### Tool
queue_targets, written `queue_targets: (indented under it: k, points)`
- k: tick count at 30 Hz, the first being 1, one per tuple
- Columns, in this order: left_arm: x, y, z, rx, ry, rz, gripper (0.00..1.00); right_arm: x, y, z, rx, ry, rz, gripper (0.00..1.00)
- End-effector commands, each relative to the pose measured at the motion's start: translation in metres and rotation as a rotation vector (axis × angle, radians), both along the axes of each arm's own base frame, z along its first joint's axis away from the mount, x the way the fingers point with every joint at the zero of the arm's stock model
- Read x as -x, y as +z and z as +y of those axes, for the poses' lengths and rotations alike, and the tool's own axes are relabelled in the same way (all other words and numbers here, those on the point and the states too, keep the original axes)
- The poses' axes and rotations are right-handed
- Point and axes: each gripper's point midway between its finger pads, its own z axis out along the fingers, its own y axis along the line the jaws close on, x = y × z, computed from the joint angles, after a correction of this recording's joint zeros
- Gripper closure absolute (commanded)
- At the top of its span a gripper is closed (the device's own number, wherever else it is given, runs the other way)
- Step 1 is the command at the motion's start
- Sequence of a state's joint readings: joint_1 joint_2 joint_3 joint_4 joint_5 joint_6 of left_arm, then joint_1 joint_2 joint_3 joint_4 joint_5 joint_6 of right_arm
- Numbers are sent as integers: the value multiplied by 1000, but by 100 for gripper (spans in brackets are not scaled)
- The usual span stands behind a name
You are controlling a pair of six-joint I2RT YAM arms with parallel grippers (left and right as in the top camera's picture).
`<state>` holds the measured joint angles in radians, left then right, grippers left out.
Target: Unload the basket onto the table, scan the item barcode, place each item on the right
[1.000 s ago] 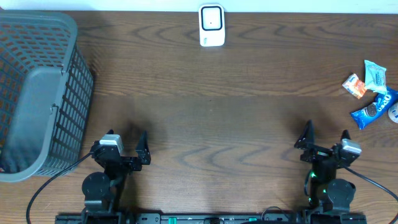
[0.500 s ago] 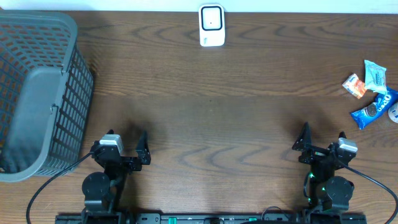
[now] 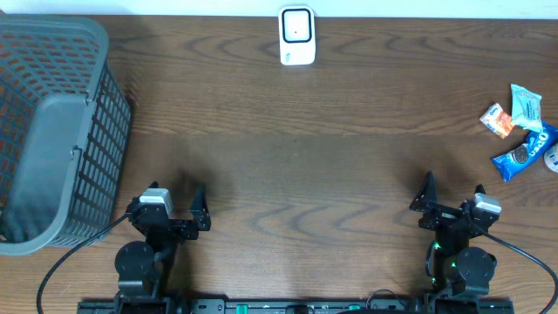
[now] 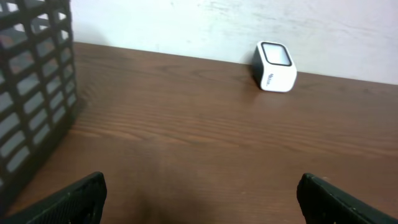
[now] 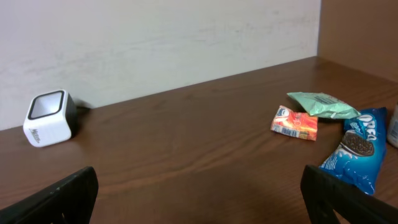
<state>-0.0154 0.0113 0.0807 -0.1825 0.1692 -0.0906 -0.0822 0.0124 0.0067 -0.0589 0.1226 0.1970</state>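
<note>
Left end effector (image 3: 178,190): jaws wide apart, empty, low over the surface (image 3: 331,174) at its near edge. Right end effector (image 3: 453,187): likewise spread wide, holding nothing. Both aim toward the far edge.
Items lie far right, well apart from either arm: Oreo pack (image 3: 526,152), long axis diagonal, near-left to far-right; orange packet (image 3: 498,120) just beyond its left end; pale green packet (image 3: 526,106) beside the orange one.
Scanner (image 3: 296,36) at far centre, window facing up, long axis near-to-far.
Grey basket (image 3: 52,131) at left
</note>
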Motion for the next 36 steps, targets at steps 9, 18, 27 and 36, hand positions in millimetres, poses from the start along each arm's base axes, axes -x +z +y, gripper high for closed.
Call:
queue_targets:
  k: [9, 18, 27, 36]
  points:
    - [-8, -7, 16, -56, 81, -55, 2, 0, 0, 0, 14, 2, 2, 1]
    - [-8, -7, 16, -55, 82, -54, 2, 0, 0, 0, 14, 2, 2, 1]
    - [-8, -7, 16, -56, 82, -53, 2, 0, 0, 0, 14, 2, 2, 1]
    - [-8, -7, 16, -56, 82, -53, 2, 0, 0, 0, 14, 2, 2, 1]
